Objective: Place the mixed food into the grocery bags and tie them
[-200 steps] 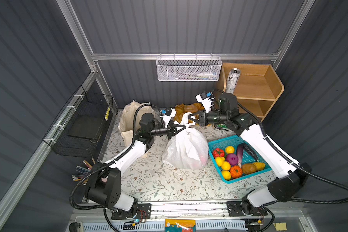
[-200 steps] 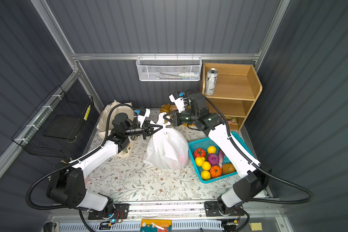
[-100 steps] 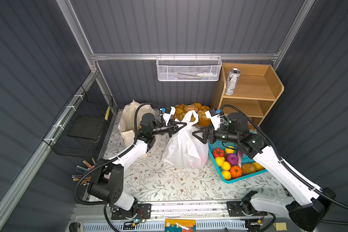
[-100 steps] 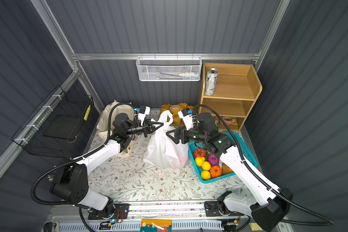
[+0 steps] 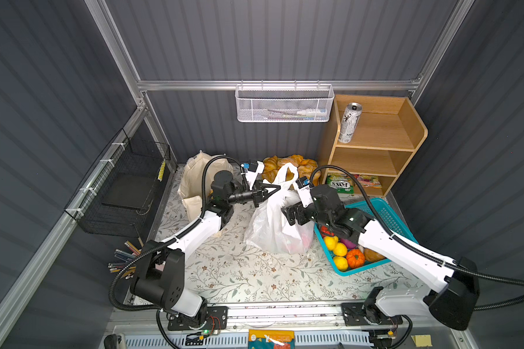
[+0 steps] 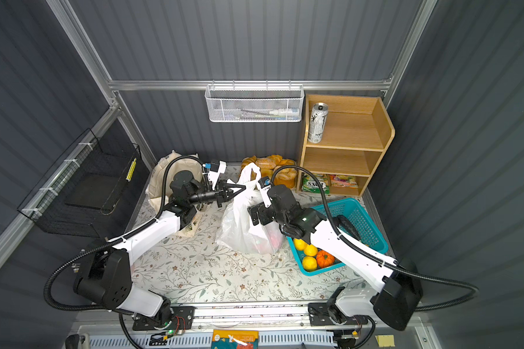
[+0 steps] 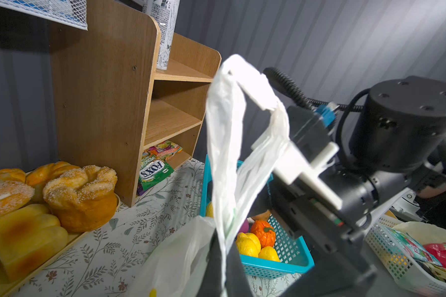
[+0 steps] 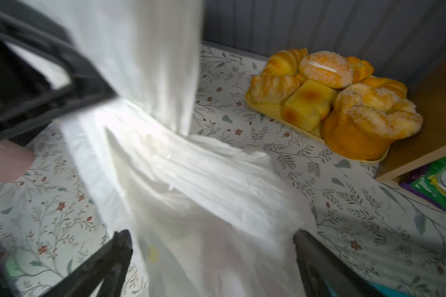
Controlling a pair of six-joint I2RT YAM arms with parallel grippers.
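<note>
The translucent white plastic bag (image 5: 273,229) (image 6: 245,232) stands mid-table, something pink-red showing through its side (image 5: 300,241). My left gripper (image 5: 277,189) (image 6: 242,189) (image 7: 223,257) is shut on one of the bag's handles (image 7: 232,102), whose loop stands up above the jaws. My right gripper (image 5: 286,213) (image 6: 253,216) (image 8: 211,239) is open, its fingers spread over the bag's rumpled top, holding nothing. The cream canvas tote (image 5: 194,175) (image 6: 164,172) sits behind the left arm. The silver-white drink can (image 5: 350,122) (image 6: 316,122) stands on the top shelf.
A turquoise basket (image 5: 387,211) of toy fruit lies under the right arm. Bread rolls (image 5: 303,164) on a yellow tray sit behind the bag. The wooden shelf (image 5: 406,133) holds sweet packets (image 5: 339,184) at the bottom. A black wire basket (image 5: 124,187) hangs at left, pencils (image 5: 124,260) below it.
My right gripper let go at the back of the bag, opened wide and came down over the bag's right side. My left gripper closed on the handle.
</note>
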